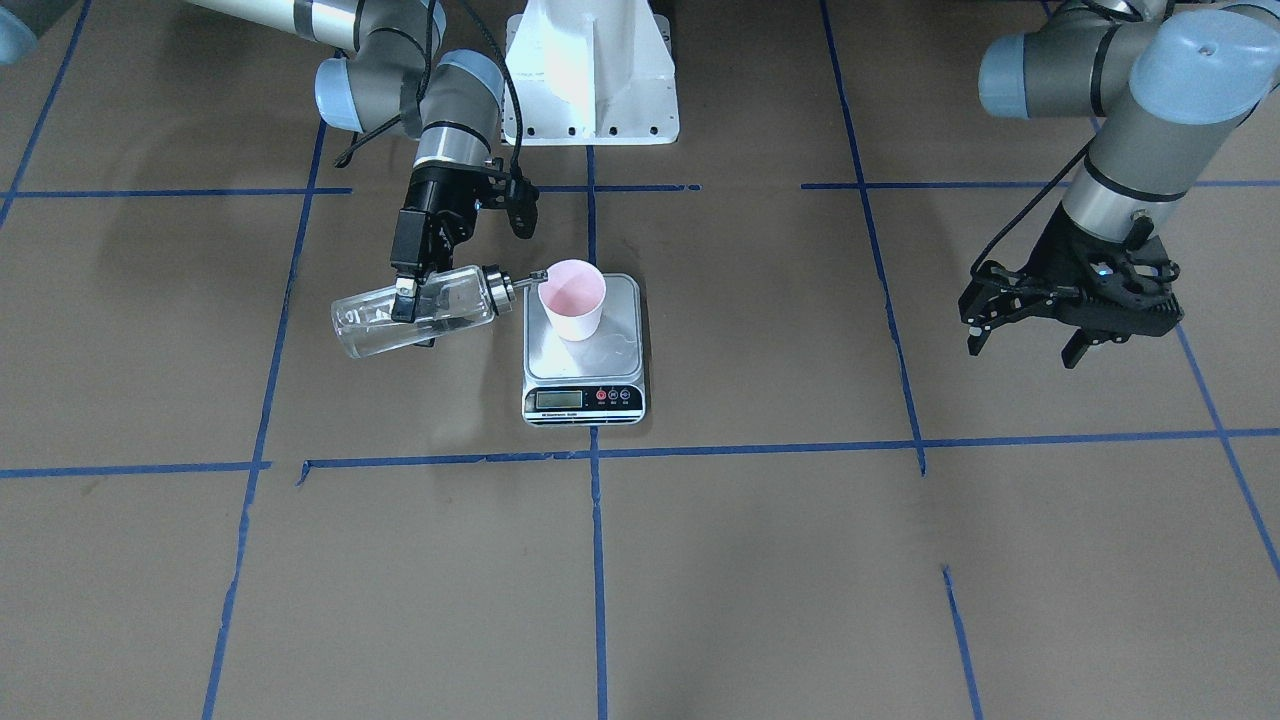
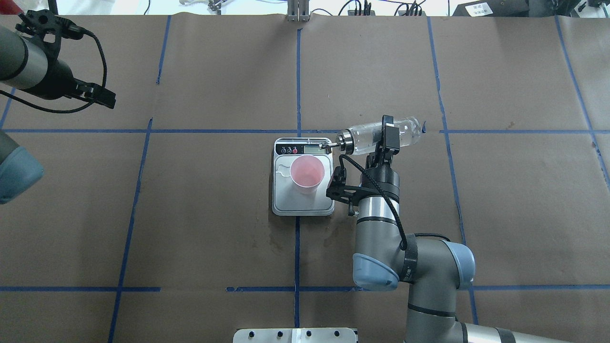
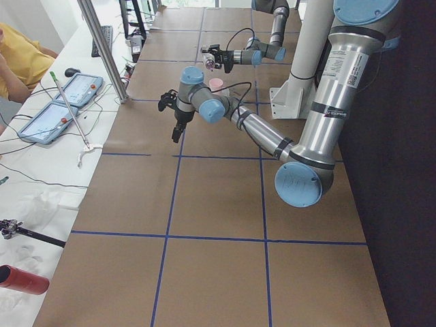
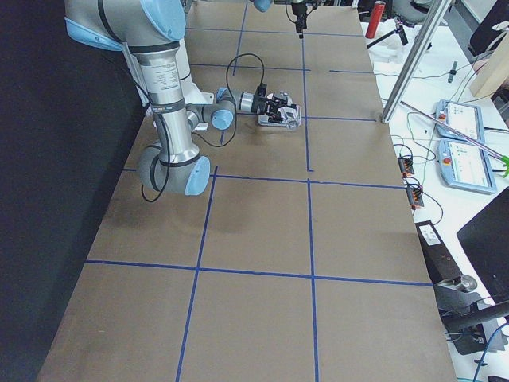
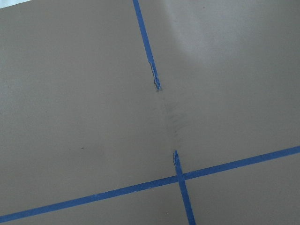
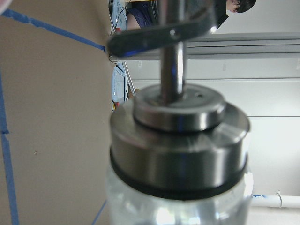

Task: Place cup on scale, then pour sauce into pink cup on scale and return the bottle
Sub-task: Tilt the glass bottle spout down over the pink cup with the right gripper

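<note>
Overhead exterior view: the cup [image 2: 307, 172] is seen upright on the scale [image 2: 286, 206], near the middle of the platform.
Bottle: the bottle [image 1: 440, 308] is held tipped almost level, with its spout at the cup's rim and its base out over the table [image 1: 760, 560].
Right end effector: the right end effector [image 1: 408, 300] is clamped across the bottle's glass body.
Left end effector: the left end effector [image 1: 1025, 345] is hung well apart, fingers spread, with nothing held.
Sauce: the sauce is clear, so neither its level nor any stream can be made out.
Step judged: pouring into the cup.
Method advised: the spout tip is best kept over the cup's mouth, not outside the rim. The tilt is best raised slowly while the display is watched.
Risk judged: the light cup may be nudged by the spout. A pale patch beside the cup on the platform may be spill or glare.
</note>
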